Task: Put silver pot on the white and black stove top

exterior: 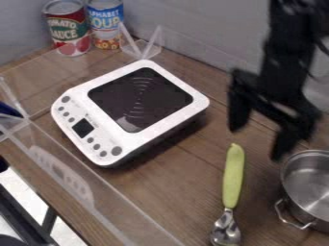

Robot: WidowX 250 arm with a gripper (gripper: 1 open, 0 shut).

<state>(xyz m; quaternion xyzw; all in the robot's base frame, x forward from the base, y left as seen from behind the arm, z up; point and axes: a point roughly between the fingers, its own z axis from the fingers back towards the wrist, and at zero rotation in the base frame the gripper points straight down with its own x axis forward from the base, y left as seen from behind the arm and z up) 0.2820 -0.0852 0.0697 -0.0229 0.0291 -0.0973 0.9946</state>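
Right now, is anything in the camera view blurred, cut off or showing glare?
Camera view: the gripper is motion-blurred; the silver pot is cut off by the right edge; the stove top is fairly sharp, soft sheen on its black surface; the cans are slightly soft.

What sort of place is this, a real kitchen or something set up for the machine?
Probably a mock kitchen counter for robot practice: a small stove top sits on a wooden table, with tin cans, a silver pot and a green-handled utensil.
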